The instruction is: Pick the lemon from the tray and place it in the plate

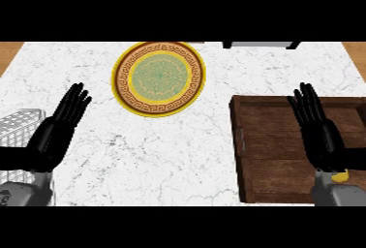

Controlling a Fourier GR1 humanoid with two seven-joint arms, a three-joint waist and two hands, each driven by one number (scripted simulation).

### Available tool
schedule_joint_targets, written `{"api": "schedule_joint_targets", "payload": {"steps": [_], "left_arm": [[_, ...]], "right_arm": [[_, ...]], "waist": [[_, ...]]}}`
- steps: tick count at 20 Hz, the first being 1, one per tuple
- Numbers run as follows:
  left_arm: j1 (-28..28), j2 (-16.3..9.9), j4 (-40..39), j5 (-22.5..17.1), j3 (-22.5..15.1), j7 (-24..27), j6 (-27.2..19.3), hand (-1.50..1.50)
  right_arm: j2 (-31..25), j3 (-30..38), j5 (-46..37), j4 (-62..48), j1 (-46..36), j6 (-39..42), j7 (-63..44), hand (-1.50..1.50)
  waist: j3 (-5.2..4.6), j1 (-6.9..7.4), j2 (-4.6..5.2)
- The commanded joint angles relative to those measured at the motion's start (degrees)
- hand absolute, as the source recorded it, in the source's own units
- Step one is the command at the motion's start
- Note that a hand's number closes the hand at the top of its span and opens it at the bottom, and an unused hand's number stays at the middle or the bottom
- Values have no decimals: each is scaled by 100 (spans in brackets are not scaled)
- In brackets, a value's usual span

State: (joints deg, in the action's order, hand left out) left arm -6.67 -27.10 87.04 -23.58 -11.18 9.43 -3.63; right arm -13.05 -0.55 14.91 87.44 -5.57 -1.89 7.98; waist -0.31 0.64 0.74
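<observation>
A round plate (159, 78) with a yellow rim, brown key-pattern band and green centre lies at the back middle of the white marble counter. A dark brown wooden tray (271, 145) sits at the right. Only a small yellow bit of the lemon (341, 177) shows on the tray's near right part, mostly hidden behind my right wrist. My right hand (319, 131) is held open above the tray, fingers straight and pointing away. At the left side my left hand (58, 130) is also open, fingers up, holding nothing.
A white wire basket (16, 127) stands at the counter's left edge beside my left hand. A dark object (261, 44) sits at the back right edge. Bare marble (164, 155) lies between the hands and in front of the plate.
</observation>
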Motion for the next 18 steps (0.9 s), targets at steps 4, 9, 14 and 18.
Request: {"api": "schedule_joint_targets", "payload": {"steps": [4, 9, 14, 18], "left_arm": [[-460, -48, -357, 771, 101, -749, -755, 0], [-367, -35, -381, 849, -91, -924, -777, 0], [-835, 386, -328, 1492, -338, -1577, -1385, 0], [-775, 516, -501, 1500, -288, -1460, -1251, 0]], "right_arm": [[15, -426, 243, 1111, -496, -44, -1636, -150], [-2391, -1096, -2355, 1272, -857, 870, -1185, 150], [-807, -1449, -2119, 1115, 908, -1, -440, -150], [-1637, -1024, -2664, 1290, 1375, 83, 263, -150]], "waist": [[27, -117, -81], [-65, -153, -116], [36, -130, -81], [33, -144, -89]]}}
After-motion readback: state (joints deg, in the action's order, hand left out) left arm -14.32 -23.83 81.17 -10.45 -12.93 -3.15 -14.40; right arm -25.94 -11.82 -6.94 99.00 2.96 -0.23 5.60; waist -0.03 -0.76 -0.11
